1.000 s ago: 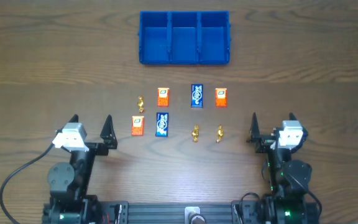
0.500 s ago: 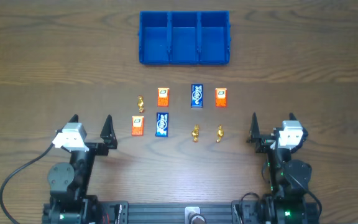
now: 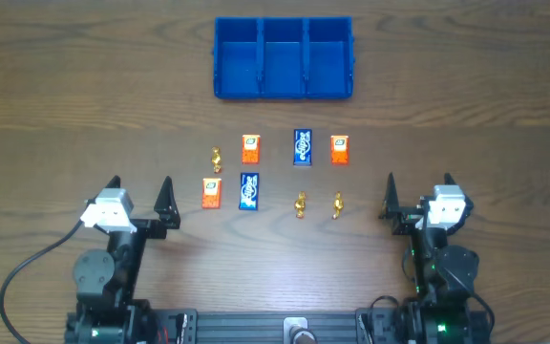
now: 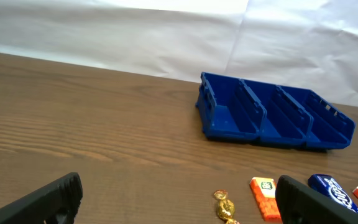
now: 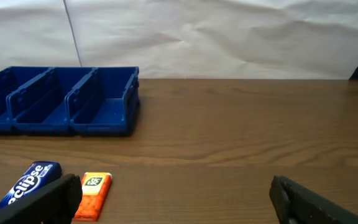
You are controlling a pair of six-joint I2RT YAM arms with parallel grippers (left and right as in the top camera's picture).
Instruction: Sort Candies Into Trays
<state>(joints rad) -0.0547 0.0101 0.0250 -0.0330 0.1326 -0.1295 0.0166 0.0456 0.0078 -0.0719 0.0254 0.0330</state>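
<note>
A blue tray (image 3: pixel 284 57) with three compartments stands at the back middle of the wooden table; it also shows as the tray (image 4: pixel 272 118) and the tray (image 5: pixel 61 101). Between tray and arms lie three orange candy boxes (image 3: pixel 250 148), (image 3: pixel 339 149), (image 3: pixel 212 192), two blue packs (image 3: pixel 302 147), (image 3: pixel 249 191) and three gold-wrapped candies (image 3: pixel 216 159), (image 3: pixel 301 204), (image 3: pixel 338 204). My left gripper (image 3: pixel 139 193) stands open at the front left, apart from the candies. My right gripper (image 3: pixel 418 191) stands open at the front right, holding nothing.
Both arm bases sit at the front edge. A white backdrop (image 5: pixel 216 37) rises behind the table. Bare wood surrounds the candies on the left and right sides.
</note>
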